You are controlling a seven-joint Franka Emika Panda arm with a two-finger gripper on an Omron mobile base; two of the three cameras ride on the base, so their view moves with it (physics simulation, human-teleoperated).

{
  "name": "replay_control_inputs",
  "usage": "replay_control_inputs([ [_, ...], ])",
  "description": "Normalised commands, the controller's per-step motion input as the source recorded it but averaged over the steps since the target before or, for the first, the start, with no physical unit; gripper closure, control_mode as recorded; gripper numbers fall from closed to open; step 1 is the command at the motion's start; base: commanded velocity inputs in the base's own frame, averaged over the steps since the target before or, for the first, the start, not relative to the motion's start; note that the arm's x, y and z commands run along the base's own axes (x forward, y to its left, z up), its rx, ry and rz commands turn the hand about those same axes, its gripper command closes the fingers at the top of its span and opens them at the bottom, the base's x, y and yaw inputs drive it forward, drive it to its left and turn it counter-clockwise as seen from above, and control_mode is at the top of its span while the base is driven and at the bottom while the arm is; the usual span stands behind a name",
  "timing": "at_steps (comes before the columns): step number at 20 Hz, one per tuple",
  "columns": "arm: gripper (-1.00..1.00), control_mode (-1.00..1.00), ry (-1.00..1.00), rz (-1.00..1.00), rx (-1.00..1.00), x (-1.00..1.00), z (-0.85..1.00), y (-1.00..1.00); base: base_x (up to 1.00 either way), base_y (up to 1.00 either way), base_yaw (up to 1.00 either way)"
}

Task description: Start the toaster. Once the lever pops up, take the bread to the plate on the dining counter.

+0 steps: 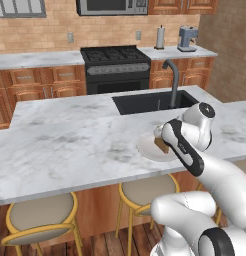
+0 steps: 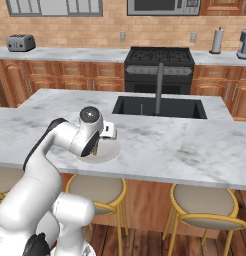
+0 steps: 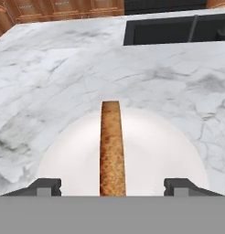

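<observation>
The gripper (image 3: 112, 187) is open wide, one finger on each side of the bread (image 3: 110, 146), not squeezing it. The bread stands on its edge over the white plate (image 3: 160, 151) on the dining counter (image 3: 64, 82). Lift the hand straight up so it does not bump the bread

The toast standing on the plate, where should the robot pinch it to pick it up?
Pinch the toast across its two flat faces, coming from above. It stands on edge over the plate, so its thin top edge lines up between the open gripper fingers.
</observation>
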Motion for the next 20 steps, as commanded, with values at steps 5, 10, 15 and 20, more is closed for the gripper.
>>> replay_control_inputs([
  [5,-1.00,-1.00,0.00,0.00,0.00,0.00,0.07,0.00,0.00,0.00,0.00],
  [10,-1.00,-1.00,0.05,0.00,0.00,-0.01,0.48,0.00,0.00,0.00,0.00],
  [15,-1.00,-1.00,0.11,0.00,0.00,-0.22,0.71,0.00,0.00,0.00,0.00],
  [20,-1.00,-1.00,0.16,-0.01,0.00,-0.58,0.70,0.00,0.00,0.00,0.00],
])
